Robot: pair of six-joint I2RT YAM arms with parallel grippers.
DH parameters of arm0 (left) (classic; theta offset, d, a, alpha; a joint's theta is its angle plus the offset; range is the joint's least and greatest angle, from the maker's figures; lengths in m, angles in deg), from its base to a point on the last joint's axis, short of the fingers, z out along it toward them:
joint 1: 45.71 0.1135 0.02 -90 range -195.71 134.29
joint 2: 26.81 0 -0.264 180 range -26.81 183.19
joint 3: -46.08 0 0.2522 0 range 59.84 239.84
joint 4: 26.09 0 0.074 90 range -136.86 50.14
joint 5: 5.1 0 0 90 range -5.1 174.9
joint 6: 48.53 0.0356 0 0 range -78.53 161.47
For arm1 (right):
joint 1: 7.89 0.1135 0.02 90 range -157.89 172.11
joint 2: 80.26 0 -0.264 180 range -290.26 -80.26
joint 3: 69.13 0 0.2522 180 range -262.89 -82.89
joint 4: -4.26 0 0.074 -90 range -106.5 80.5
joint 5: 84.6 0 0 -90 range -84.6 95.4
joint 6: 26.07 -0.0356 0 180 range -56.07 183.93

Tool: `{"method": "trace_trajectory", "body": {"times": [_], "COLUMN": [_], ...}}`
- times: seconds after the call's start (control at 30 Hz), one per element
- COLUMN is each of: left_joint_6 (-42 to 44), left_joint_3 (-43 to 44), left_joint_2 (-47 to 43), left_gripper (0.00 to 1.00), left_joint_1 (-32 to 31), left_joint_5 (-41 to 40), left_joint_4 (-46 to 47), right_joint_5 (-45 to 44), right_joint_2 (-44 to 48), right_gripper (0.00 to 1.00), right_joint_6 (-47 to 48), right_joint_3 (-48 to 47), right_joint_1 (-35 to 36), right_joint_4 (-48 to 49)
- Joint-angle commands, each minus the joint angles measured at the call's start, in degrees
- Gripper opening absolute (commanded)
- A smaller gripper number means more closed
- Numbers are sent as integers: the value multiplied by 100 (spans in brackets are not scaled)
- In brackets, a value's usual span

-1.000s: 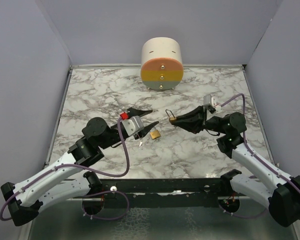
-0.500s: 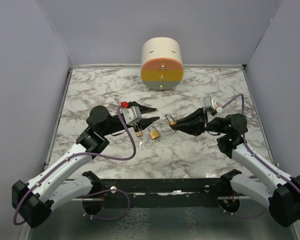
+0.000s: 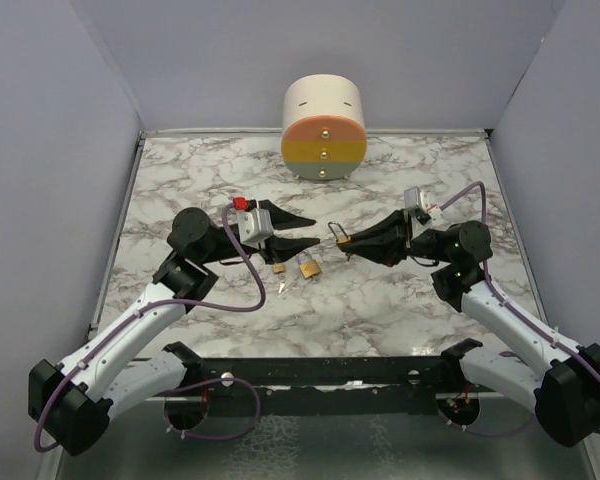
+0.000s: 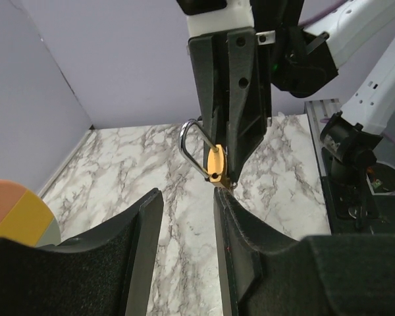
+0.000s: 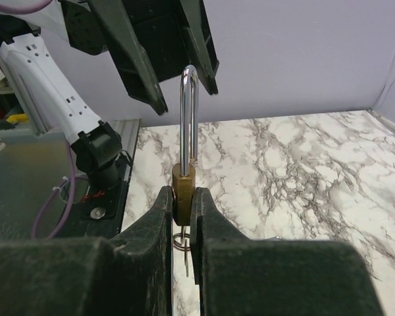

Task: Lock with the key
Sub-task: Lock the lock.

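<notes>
Left gripper (image 3: 317,232) now closer to raised padlock (image 5: 183,184), jaws apart; right gripper (image 3: 348,243) tight on it.

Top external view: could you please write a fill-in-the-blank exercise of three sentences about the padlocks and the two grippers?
1. The held padlock, clamped in the fingers of the right gripper, points its shackle ____ in the right wrist view.
2. The left gripper has its fingers ____ and holds nothing.
3. A second padlock lies on the ____-patterned table.
Missing words: up; open; marble.
</notes>
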Motion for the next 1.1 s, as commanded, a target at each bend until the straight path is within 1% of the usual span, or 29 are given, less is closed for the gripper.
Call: {"method": "trace_trajectory", "body": {"times": [0.0,0.1,0.23,0.43,0.6,0.7,1.07], "left_joint_6": [-309,-685,-1270,-1533,-1461,-1506,-1482], "left_joint_3": [-40,-91,-128,-119,-130,-128,-128], "left_joint_2": [-424,-479,-317,-24,-29,-39,241], "left_gripper": [40,40,40,39,38,38,37], "left_joint_1": [31,26,22,6,-91,-112,-225], "left_joint_5": [319,110,-181,-12,156,59,116], "left_joint_4": [397,619,951,1041,1096,1097,1097], "right_joint_5": [293,430,489,463,436,428,427], "right_joint_2": [-30,-66,-87,-66,-72,-102,-143], "right_gripper": [2,2,2,2,2,2,2], "right_joint_6": [-96,-173,-256,-305,-310,-331,-446], "right_joint_3": [-128,-88,-55,-67,-89,-82,-47], "right_joint_1": [39,39,36,34,40,39,47], "right_joint_4": [399,550,692,724,687,713,862]}}
